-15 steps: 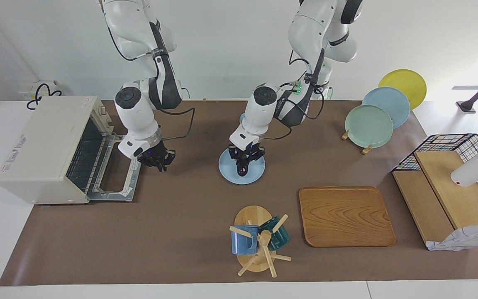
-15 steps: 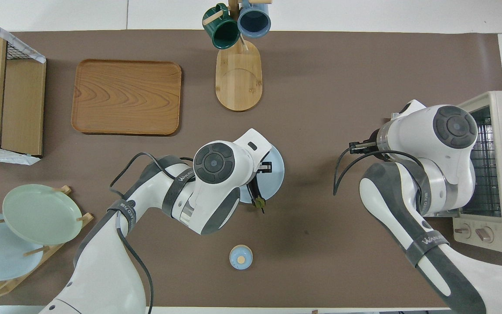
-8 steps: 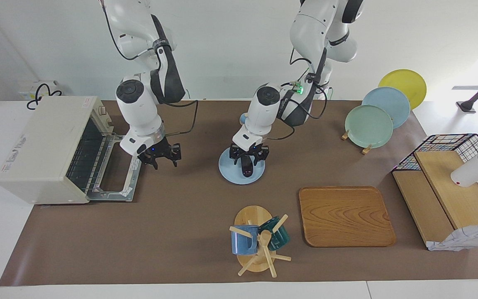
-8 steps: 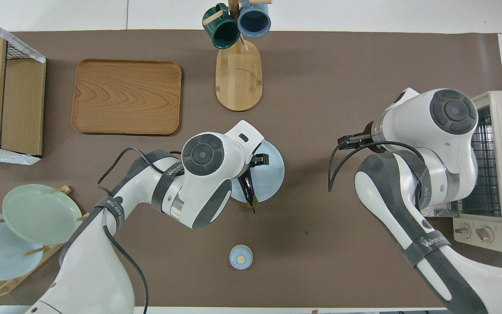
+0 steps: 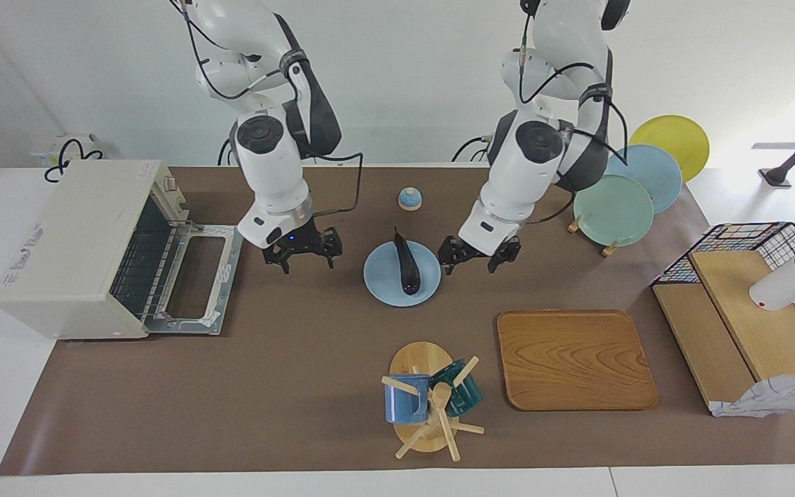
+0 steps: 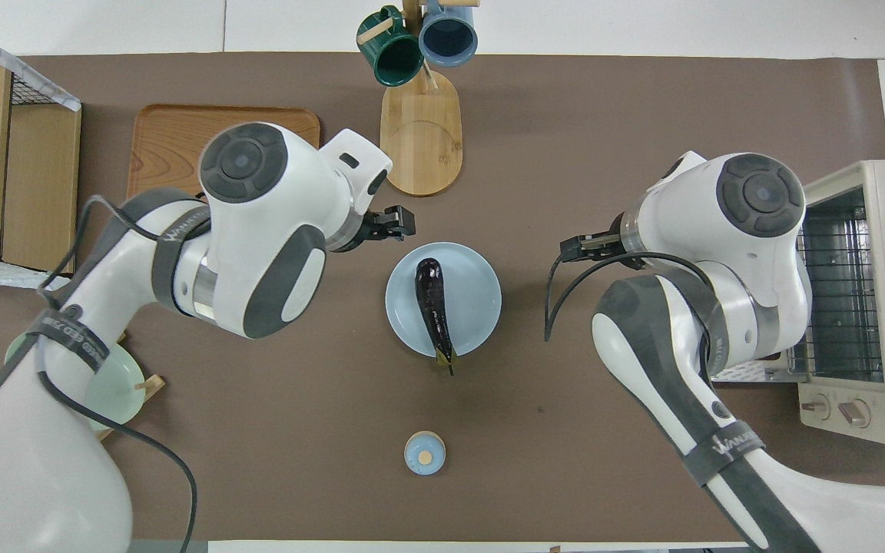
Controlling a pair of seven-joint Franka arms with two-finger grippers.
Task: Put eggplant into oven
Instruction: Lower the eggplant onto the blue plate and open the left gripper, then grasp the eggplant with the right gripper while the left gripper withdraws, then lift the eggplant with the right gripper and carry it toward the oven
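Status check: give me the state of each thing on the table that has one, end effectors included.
oven: door down, wire rack bare.
eggplant: lying on the blue plate, unheld, stem toward the robots.
left end effector: open, empty, up beside the plate.
right end effector: open, empty, between plate and oven.
mugs: hanging on the wooden stand.

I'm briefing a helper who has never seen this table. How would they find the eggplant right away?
Start at the cream-white oven with its door folded open at the right arm's end of the table, then look toward the table's middle for the round pale blue plate lying flat between the two raised grippers. The eggplant lies on it: slim, glossy, dark purple-black, its stem end poking past the rim toward the robots.
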